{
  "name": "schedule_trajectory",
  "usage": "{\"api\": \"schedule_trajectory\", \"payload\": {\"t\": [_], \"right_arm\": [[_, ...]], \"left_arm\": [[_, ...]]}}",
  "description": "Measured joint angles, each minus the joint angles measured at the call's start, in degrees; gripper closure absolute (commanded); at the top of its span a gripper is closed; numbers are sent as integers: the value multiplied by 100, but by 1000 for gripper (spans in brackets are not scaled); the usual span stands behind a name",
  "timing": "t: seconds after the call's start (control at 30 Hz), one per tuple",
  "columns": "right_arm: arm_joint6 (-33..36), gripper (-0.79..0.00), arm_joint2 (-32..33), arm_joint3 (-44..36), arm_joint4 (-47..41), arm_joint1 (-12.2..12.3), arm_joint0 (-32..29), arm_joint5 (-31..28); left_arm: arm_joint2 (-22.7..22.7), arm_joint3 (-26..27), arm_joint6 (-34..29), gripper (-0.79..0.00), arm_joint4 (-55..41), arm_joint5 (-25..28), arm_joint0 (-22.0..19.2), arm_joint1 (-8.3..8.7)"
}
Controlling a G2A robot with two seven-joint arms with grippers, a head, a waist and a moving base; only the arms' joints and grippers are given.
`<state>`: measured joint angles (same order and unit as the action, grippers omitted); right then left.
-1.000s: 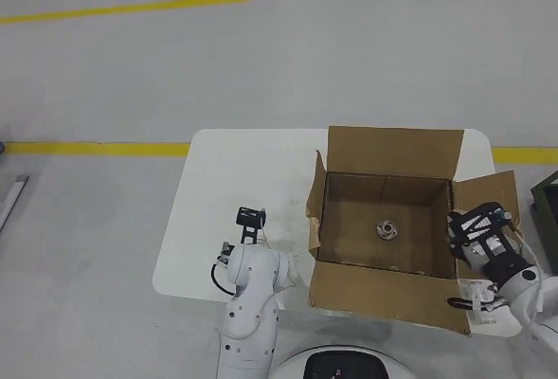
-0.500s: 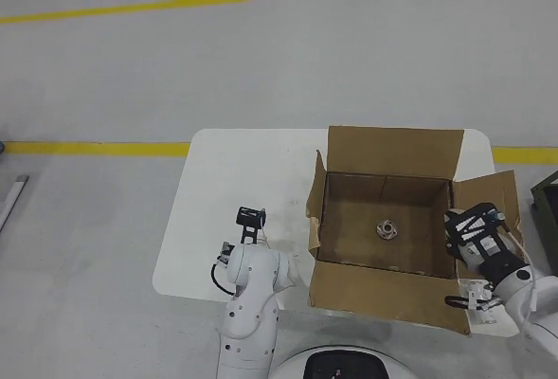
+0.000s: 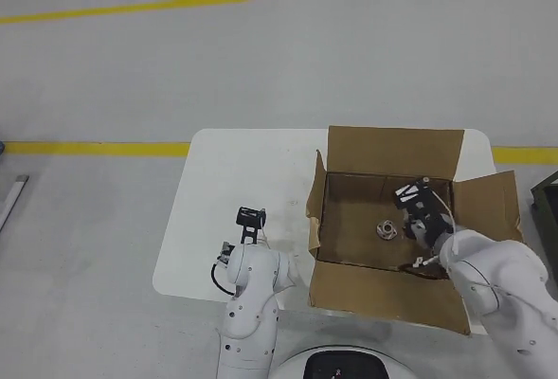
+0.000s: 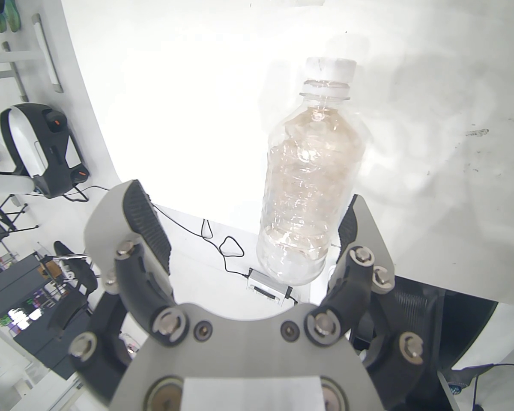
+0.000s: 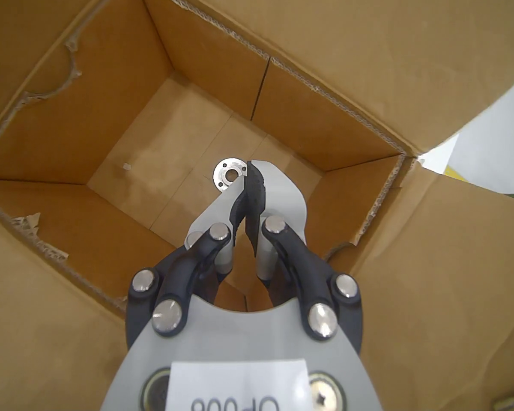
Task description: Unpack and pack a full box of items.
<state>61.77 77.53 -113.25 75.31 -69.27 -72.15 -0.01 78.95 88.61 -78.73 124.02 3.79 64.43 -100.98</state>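
right gripper (image 5: pixel 246 186) hanging closed, empty | metal flange (image 5: pixel 227 175) lying just beyond its tips: small, rigid, slick, rim looking the best hold | left gripper (image 4: pixel 244 196) sitting open, bottle (image 4: pixel 308 181) between its fingers

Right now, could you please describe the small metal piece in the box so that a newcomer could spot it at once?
On the white table stands an open brown cardboard box. On its floor, near the middle, lies a small round silver metal disc with holes through it. It is the only loose, shiny thing in there, near the right gripper's shut fingers.
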Motion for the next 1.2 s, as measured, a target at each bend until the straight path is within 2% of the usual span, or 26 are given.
{"api": "schedule_trajectory", "payload": {"t": [0.13,0.27,0.7,0.9,0.97,1.07,1.1,1.2], "right_arm": [[600,0,-319,665,-11,-46,601,-15],[792,0,-564,1285,17,-86,964,-72],[727,0,-570,1338,57,-84,957,-63],[490,0,-902,1850,362,-158,1108,222],[439,-77,-1053,2099,330,-205,1243,364],[366,-151,-1299,2573,198,-295,1509,542],[330,-259,-1384,2749,133,-330,1612,577],[239,-265,-1531,3123,27,-399,1843,636]], "left_arm": [[0,0,0,-785,0,0,0,0],[0,0,0,-785,0,0,0,0],[0,0,0,-785,0,0,0,0],[0,0,0,-785,0,0,0,0],[0,0,0,-785,0,0,0,0],[0,0,0,-785,0,0,0,0],[0,0,0,-785,0,0,0,0],[0,0,0,-785,0,0,0,0]]}}
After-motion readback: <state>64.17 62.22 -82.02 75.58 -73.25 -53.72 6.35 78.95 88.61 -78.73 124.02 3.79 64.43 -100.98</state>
